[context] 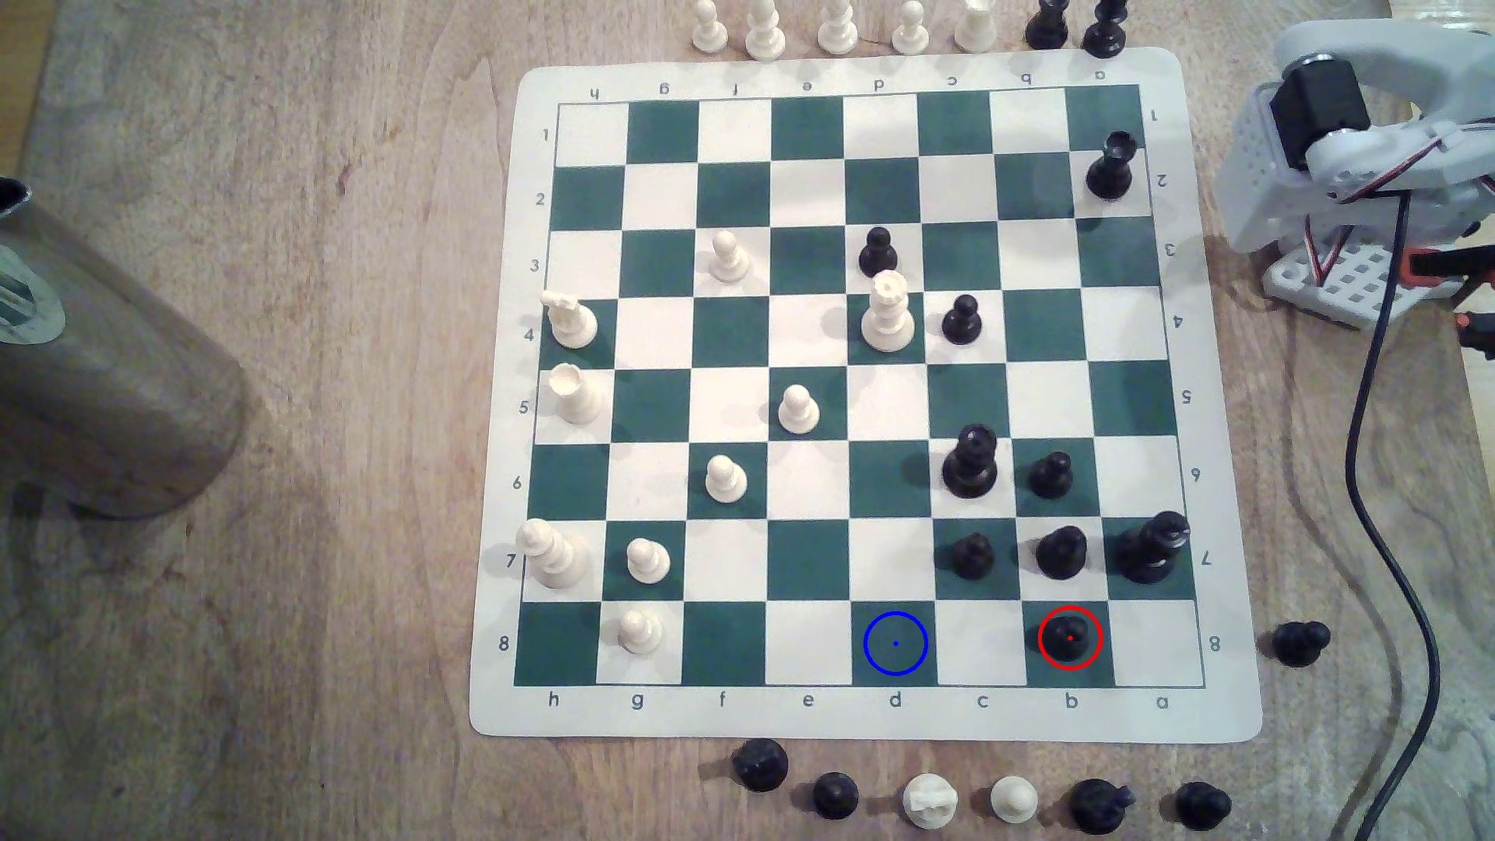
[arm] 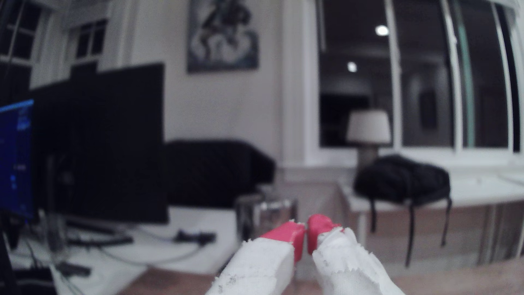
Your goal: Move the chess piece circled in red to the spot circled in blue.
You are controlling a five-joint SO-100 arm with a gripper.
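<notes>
On a wooden table lies the board (context: 866,388); the pawn (context: 1069,638) stands on b8, the ringed spot (context: 895,643) two squares toward the exterior view's left. The gripper (arm: 306,227), tips pressed together and empty, faces the room, the arm (context: 1367,137) folded well beyond the board's far right corner.

Black pawn (context: 1069,638): showing as smooth moulded plastic, faintly glossy. Chess mat (context: 1230,485): lying flat as a matt, flexible sheet, printed green and cream. Table (context: 323,566): presenting as grained wood, dull finish (worn patches at 9 o'clock of the mat). Arm (context: 1367,145): appearing as pale matt plastic. Gripper (arm: 306,228): wearing red rubbery-looking tips over rough, ragged white wrapping.
</notes>
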